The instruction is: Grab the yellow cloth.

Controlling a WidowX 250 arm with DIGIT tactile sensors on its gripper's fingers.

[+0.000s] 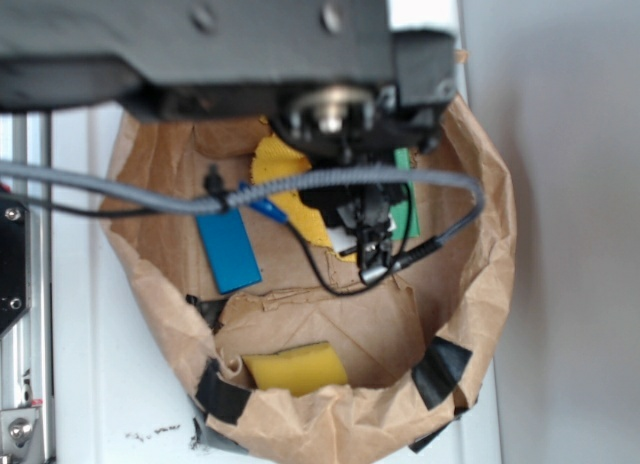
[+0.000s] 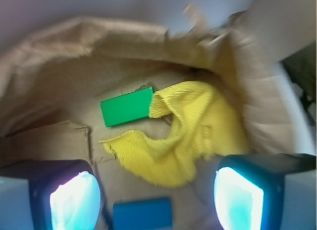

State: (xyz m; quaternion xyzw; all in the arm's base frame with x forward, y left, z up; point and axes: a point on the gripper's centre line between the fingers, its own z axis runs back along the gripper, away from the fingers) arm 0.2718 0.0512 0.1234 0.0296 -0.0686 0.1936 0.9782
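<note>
Brown paper forms the walls of a crumpled bag [image 1: 480, 284] in which all the items are contained, its rim patched with black tape [image 1: 440, 369]. Inside it, the yellow cloth [image 2: 188, 141] is found spread in a curved, rumpled shape on the bag's floor, with frayed edges visible. One end of the cloth is seen touching a short edge of a green block [image 2: 126, 107]. A blue block [image 2: 142, 213] is recorded near the cloth but apart from it, between the two pads in the wrist view. A yellow sponge [image 1: 295, 369] is noted at the near side of the bag in the exterior view, well apart from the cloth. The gripper [image 2: 156, 198] is positioned above the cloth, its jaws spread wide with nothing held between them. A grey cable [image 1: 150, 192] is draped across the bag opening in the exterior view.
</note>
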